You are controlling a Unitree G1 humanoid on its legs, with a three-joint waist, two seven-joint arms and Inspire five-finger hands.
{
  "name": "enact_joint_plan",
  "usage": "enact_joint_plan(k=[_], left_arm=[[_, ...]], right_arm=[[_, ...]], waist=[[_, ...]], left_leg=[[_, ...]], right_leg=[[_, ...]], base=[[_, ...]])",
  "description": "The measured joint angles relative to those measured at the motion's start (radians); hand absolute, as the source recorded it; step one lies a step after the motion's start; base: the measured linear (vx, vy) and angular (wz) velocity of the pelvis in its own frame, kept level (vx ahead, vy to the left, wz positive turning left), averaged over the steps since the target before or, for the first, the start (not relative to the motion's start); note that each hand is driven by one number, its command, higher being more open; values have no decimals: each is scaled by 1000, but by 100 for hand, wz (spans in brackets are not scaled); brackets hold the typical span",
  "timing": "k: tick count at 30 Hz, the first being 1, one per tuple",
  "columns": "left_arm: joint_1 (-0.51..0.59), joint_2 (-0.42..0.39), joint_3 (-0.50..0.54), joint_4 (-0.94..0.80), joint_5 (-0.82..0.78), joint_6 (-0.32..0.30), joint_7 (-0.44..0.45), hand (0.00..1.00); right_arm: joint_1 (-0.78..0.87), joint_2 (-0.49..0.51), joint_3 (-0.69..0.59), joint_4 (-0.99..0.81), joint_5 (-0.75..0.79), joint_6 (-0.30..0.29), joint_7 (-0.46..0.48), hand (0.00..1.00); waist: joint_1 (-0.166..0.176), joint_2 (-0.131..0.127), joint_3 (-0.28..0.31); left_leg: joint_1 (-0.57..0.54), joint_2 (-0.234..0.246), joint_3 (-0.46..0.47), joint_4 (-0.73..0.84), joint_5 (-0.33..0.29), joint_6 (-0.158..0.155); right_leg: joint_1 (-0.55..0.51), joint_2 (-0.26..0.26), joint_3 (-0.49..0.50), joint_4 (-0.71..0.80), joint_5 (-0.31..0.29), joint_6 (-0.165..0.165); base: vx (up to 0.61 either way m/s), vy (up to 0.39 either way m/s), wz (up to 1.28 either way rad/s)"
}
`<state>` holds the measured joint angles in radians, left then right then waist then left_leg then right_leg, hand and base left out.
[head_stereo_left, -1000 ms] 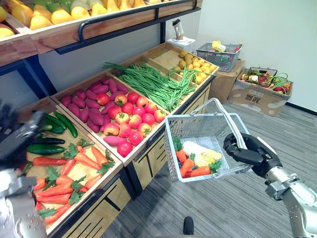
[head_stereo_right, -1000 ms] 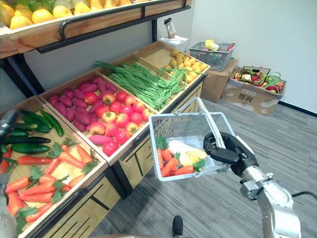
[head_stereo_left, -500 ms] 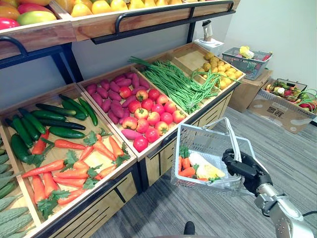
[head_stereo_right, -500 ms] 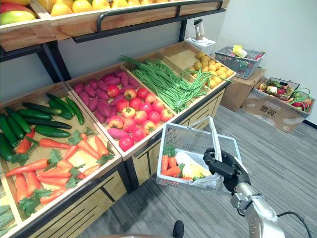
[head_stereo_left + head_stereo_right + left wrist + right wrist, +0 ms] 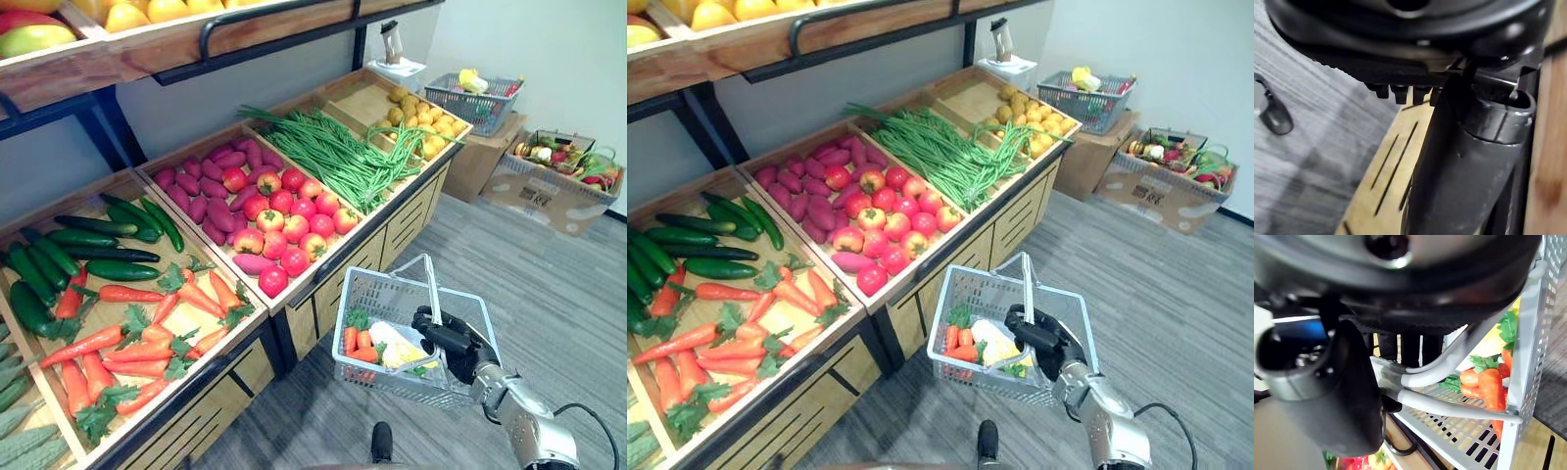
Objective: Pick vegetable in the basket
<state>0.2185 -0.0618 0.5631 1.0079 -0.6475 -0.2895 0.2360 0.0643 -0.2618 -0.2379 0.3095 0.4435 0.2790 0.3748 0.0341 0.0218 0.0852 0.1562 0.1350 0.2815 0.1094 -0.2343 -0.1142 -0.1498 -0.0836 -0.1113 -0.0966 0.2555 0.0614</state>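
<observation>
The right hand (image 5: 453, 343) is curled around both handles (image 5: 1449, 405) of the grey basket (image 5: 387, 377). The basket hangs low over the floor just in front of the produce stand (image 5: 411, 211), with carrots (image 5: 355, 341) and a pale yellow vegetable lying in it. The load sits toward the end nearest the stand, so a quick swing of the arm could knock the basket against the stand's front or tip the carrots out. I cannot tell whether the left hand (image 5: 1400, 49) is open or closed; it sits close beside a wooden panel and may catch on it when reaching up for another vegetable.
</observation>
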Motion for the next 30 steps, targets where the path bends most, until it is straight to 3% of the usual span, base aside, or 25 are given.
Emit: enact_joint_plan(k=[6,9,15,22,30], left_arm=[[-2,31,-123,21,33,207,-64,100],[-10,60,-180,21,35,274,-108,100],[-35,83,-246,27,47,277,-137,100],[-51,93,-282,39,82,254,-147,100],[-80,147,-345,39,299,251,-150,100]], right_arm=[[0,37,33,55,31,-5,-41,0],[0,54,33,115,32,-27,-46,0],[30,76,34,233,32,-50,-47,0],[62,119,44,234,38,-95,-58,0],[179,147,42,128,74,-147,-82,0]], waist=[[-16,-13,12],[-19,-12,16],[-35,-3,31],[-54,-9,46],[-105,-39,70]], left_leg=[[21,2,-19,-14,-7,-2],[33,0,-13,-19,-12,0],[43,-2,5,-21,-19,0],[79,0,64,-29,-29,-8],[131,-19,202,-8,-61,-6]], right_leg=[[9,8,8,0,-5,7],[14,9,15,0,-7,10],[13,13,34,0,-8,12],[11,36,87,-1,-6,15],[-9,75,210,5,29,20]], base=[[29,23,-5],[-4,27,-7],[-14,12,-9],[-8,-8,-24],[9,1,-54]])
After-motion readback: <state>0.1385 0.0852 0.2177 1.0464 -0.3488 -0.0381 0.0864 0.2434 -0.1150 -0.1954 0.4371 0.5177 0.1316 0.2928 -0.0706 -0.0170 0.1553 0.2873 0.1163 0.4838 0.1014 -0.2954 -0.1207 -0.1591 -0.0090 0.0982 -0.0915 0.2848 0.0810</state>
